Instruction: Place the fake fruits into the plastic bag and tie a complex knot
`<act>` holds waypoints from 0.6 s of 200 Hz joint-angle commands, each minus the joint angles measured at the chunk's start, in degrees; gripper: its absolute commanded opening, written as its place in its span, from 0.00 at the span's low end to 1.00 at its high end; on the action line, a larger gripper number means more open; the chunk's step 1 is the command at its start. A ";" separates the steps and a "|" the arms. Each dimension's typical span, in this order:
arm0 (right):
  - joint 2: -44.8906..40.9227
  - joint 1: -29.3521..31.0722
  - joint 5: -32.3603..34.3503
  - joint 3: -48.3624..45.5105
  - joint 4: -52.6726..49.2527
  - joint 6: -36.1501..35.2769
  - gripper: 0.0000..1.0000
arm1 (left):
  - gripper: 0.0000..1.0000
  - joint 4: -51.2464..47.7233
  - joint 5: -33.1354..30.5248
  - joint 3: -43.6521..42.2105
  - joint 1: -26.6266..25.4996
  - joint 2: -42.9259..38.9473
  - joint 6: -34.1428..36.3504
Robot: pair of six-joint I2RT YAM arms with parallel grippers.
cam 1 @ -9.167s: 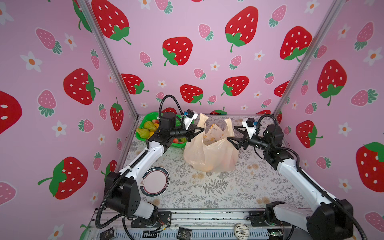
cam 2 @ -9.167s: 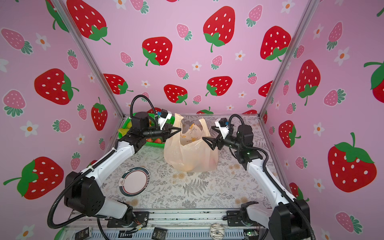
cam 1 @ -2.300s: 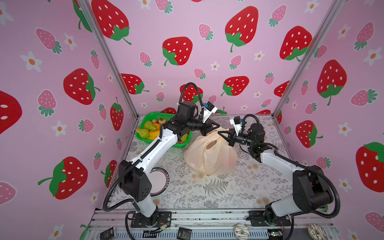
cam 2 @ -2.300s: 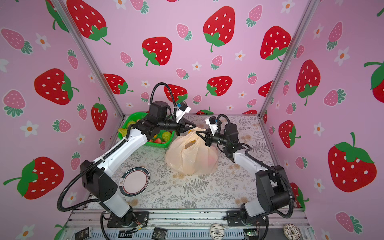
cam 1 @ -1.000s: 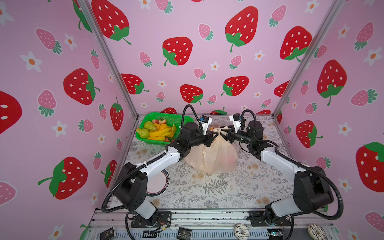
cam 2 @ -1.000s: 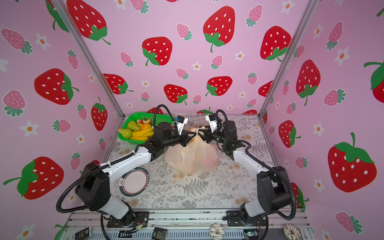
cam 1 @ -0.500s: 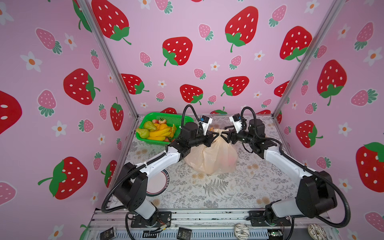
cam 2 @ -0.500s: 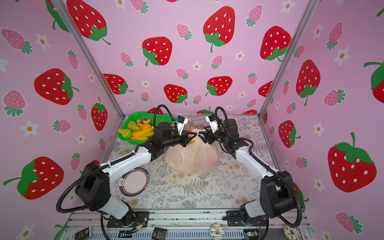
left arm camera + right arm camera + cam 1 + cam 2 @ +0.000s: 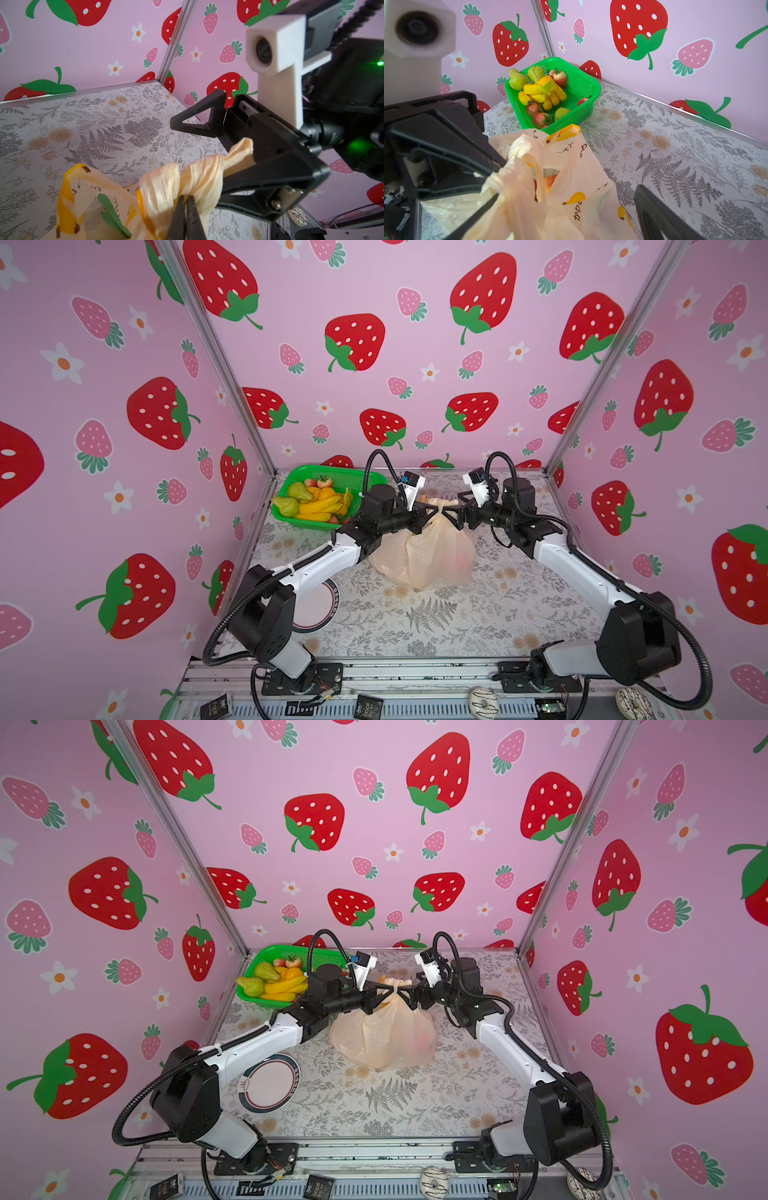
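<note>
Your left hand was pinched shut on the knot, right at the twisted handles. Your right hand stood spread wide around the knot's right tail, gripping nothing. Below them the plastic bag sat in the middle of the desk, some fake fruits showing through its mouth, the rest heaped in the green basket at the far left. A plate lay near left.
</note>
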 commanded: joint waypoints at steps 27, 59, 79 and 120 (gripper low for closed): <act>-4.06 0.05 -2.58 -0.47 -1.73 -1.09 0.94 | 0.00 1.57 0.48 0.78 -0.69 -0.70 -0.59; -4.21 -0.20 -3.96 -1.24 -0.01 2.22 0.93 | 0.00 1.51 0.29 0.32 -1.21 -1.44 -0.24; -2.89 -0.31 -4.89 -2.21 4.32 7.92 0.89 | 0.00 1.50 0.03 -0.26 -1.65 -1.99 0.20; 0.16 -0.21 -9.84 -3.84 12.35 15.30 0.79 | 0.00 1.09 -0.59 -1.38 -2.13 -2.25 0.79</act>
